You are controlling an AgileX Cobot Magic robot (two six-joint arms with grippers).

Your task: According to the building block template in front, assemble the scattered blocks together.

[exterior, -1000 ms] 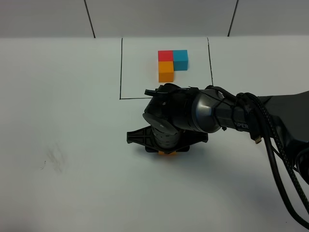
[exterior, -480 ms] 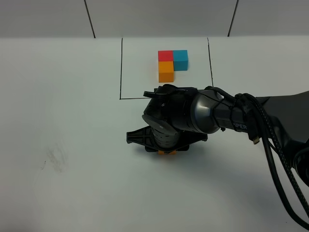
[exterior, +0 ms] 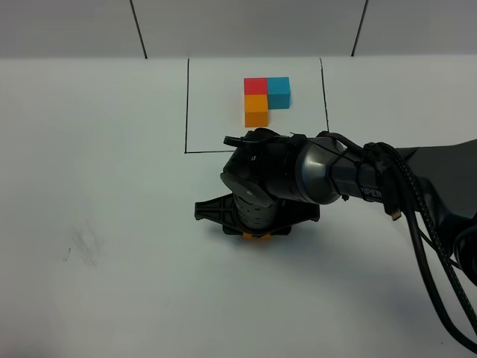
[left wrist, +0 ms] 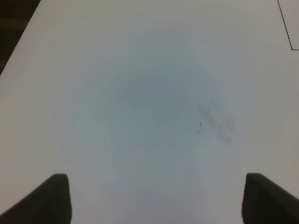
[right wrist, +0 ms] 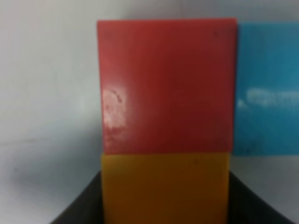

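The building block template (exterior: 266, 99), a red, sky-blue and orange L-cluster, lies inside a black drawn frame at the back. My right gripper (exterior: 257, 233) points down at the table in front of the frame, shut on the orange block (exterior: 257, 236). In the right wrist view the orange block (right wrist: 166, 191) sits between the dark fingers (right wrist: 81, 207) and touches the red block (right wrist: 166, 84). The sky-blue block (right wrist: 266, 88) touches the red one's side. The arm hides the red and sky-blue blocks in the high view. My left gripper (left wrist: 159, 200) is open over bare table.
The black frame line (exterior: 185, 112) runs just behind the right arm. A faint grey smudge (exterior: 83, 246) marks the table at the left. Thick cables (exterior: 425, 239) trail from the right arm toward the right edge.
The right arm has barely shifted. The orange block stays under the gripper, and the left gripper stays open.
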